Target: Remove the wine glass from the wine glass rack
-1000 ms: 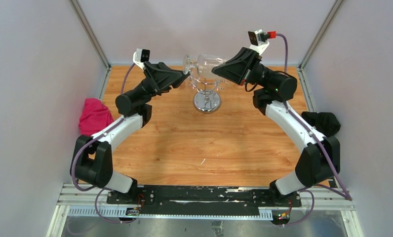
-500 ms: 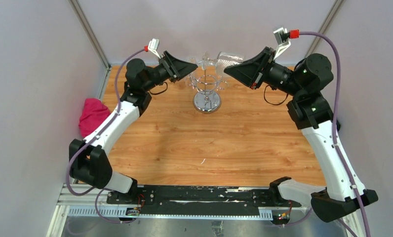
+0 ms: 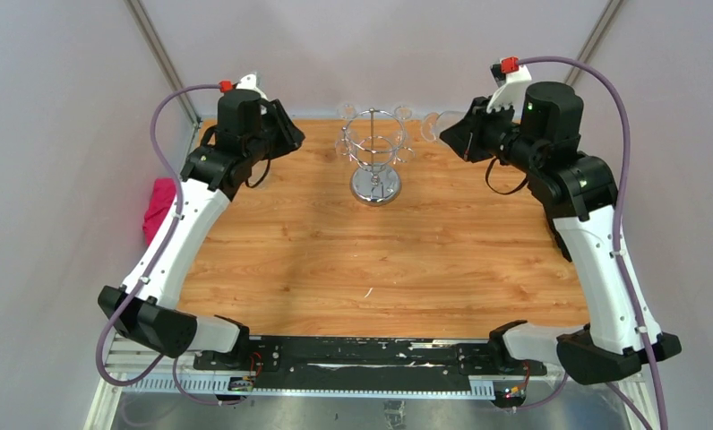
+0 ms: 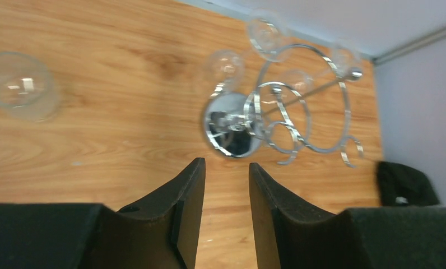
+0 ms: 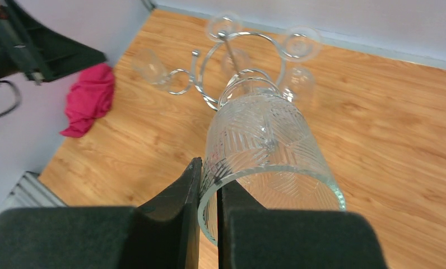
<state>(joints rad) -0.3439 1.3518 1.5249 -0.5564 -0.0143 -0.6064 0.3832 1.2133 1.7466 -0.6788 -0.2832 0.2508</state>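
Right of the wine glass rack (image 3: pixel 373 150), your right gripper (image 5: pixel 209 171) pinches the wine glass (image 5: pixel 265 140) by its rim, its length pointing rackward; your left gripper (image 4: pixel 226 168) is parted, empty.

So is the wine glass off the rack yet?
Off: the right end effector pinches the wine glass by its rim, held clear to the right of the wine glass rack.

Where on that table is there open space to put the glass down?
Free: the broad wood of the table between the wine glass rack and the arm mounts at the near edge. Crowded: the back middle, with the rack and the right fingers holding the wine glass beside it. A pink cloth lies far left.
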